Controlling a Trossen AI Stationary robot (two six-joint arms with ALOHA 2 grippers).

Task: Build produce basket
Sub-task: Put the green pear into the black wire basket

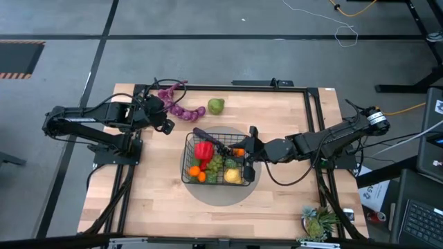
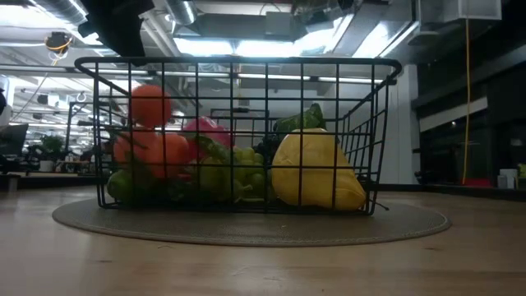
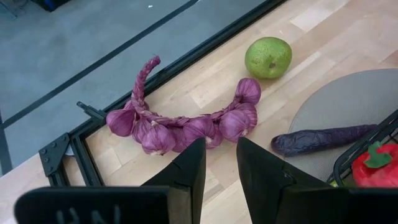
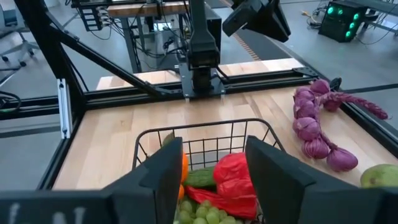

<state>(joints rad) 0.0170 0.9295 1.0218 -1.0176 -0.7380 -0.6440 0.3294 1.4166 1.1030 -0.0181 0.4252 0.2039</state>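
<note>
The black wire basket (image 1: 216, 158) stands on a round grey mat (image 1: 225, 196) at mid-table. In it lie a red pepper (image 1: 203, 150), oranges (image 1: 196, 172), green grapes (image 1: 216, 166) and a yellow lemon (image 2: 316, 168). A dark purple long vegetable (image 3: 323, 138) lies on the mat against the basket's far side. A purple string of bulbs (image 3: 186, 124) and a green pear (image 3: 268, 57) lie on the table at the far left. My right gripper (image 4: 208, 171) hovers open over the basket's right rim, holding nothing. My left gripper (image 3: 221, 165) hangs open above the table, just short of the purple string.
A spiky green potted plant (image 1: 318, 221) stands at the table's near right corner. A black metal frame (image 1: 235, 87) runs along the table's edges. Bare wood lies near and left of the mat.
</note>
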